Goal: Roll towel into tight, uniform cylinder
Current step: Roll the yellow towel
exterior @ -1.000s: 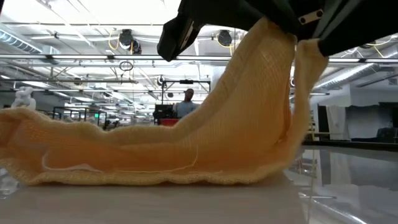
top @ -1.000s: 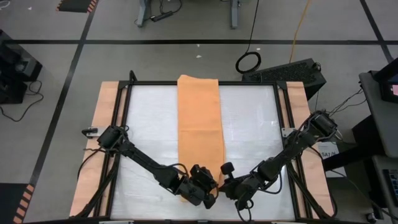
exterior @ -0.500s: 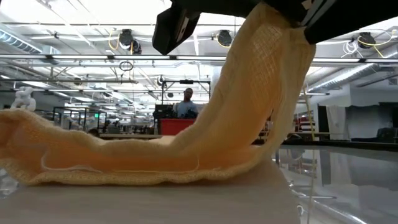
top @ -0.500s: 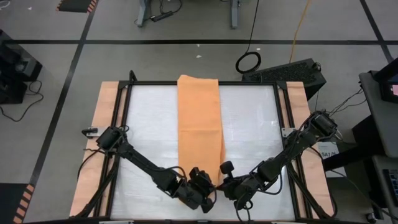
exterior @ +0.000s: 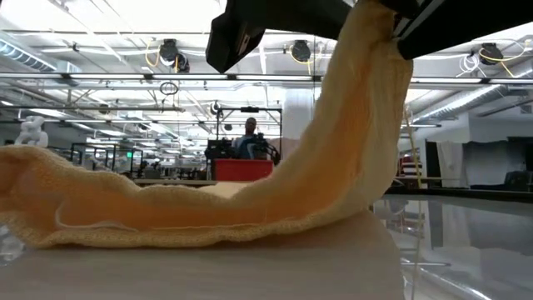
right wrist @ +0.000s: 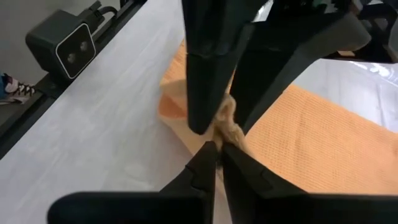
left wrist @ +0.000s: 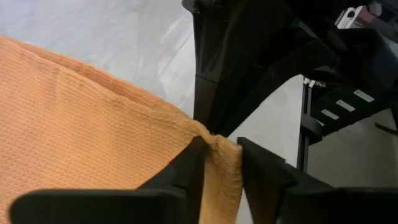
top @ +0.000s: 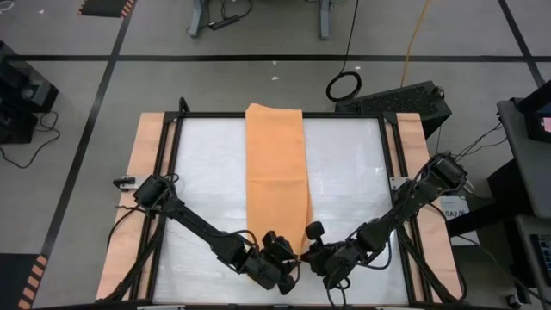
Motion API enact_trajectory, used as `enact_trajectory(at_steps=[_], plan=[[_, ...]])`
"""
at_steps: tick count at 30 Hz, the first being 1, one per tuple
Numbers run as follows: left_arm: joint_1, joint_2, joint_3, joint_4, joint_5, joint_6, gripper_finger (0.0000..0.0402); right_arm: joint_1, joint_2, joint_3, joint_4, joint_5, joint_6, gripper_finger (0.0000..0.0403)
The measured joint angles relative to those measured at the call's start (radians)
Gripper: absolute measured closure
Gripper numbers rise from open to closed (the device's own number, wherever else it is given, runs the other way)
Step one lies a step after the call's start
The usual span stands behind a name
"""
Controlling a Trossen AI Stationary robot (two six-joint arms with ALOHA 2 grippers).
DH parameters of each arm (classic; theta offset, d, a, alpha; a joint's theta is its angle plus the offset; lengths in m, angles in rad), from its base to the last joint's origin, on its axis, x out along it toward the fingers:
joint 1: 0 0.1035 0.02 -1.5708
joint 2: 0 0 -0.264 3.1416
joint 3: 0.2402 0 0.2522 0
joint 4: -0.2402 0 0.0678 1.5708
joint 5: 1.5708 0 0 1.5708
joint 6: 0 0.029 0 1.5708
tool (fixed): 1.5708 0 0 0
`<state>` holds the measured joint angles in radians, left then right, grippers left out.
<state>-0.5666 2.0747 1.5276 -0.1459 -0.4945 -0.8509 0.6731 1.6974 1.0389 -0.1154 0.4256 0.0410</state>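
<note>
The orange-tan towel [top: 275,164] lies as a long strip down the middle of the white table, from the far edge toward the near edge. Its near right corner [exterior: 366,75] is pulled up off the table, while the rest of the near end [exterior: 166,212] lies flat. My left gripper [top: 284,260] and my right gripper [top: 304,256] meet nose to nose at that raised corner, and only the right one is shut on it. The left wrist view shows my left gripper [left wrist: 219,167] on the cloth. The right wrist view shows my right gripper [right wrist: 216,154] just below the other's fingers. My left gripper is opening around the bunched tip of the towel's near right corner [left wrist: 219,147], its two fingers parted, coming slanting down from the table's left. The corner is lifted clear, and the cloth slopes from it down to the table. My right gripper pinches the same bunched corner [right wrist: 226,124] between its two fingers, slanting down from the table's right, right against the left fingers [right wrist: 200,93]. The cloth is gathered into folds there and hangs below the fingers toward the table.
A black frame [top: 258,115] and wooden side boards [top: 142,172] border the table. A small camera box [right wrist: 67,42] stands at the near edge, close to the grippers. A dark case [top: 405,96] lies beyond the far right corner. A person [exterior: 250,133] stands far behind.
Both grippers have stayed about where they were. The raised corner of the towel has been drawn narrower and straighter. The slack flap that hung down to the table on its right side has pulled up, while the flat part has stayed put.
</note>
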Motion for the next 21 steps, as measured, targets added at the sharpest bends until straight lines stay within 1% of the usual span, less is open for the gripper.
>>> enact_trajectory(at_steps=[2, 5, 11, 14, 17, 21], plan=[[0.003, 0.0, 0.0, -0.001, 0.017, 0.0, 0.0283, 0.0, 0.0, 0.0, 0.0, 0.001, -0.003, 0.0383], [0.003, 0.0, 0.0, -0.003, 0.037, -0.005, 0.0272, 0.0, 0.0, 0.0, 0.0, 0.014, -0.002, 0.0383], [0.003, 0.0, 0.0, -0.013, 0.044, -0.008, 0.027, 0.0, -0.001, 0.0, 0.004, 0.015, -0.004, 0.0383], [0.003, 0.0, 0.0, -0.054, 0.05, -0.043, 0.027, 0.002, -0.002, 0.0, 0.005, 0.013, -0.005, 0.0383], [0.003, 0.0, 0.0, -0.093, 0.05, -0.08, 0.027, 0.002, -0.002, 0.0, 0.006, -0.027, -0.003, 0.039], [0.003, 0.0, 0.0, -0.097, 0.05, -0.075, 0.027, 0.003, -0.002, 0.0, 0.004, -0.039, -0.012, 0.04]])
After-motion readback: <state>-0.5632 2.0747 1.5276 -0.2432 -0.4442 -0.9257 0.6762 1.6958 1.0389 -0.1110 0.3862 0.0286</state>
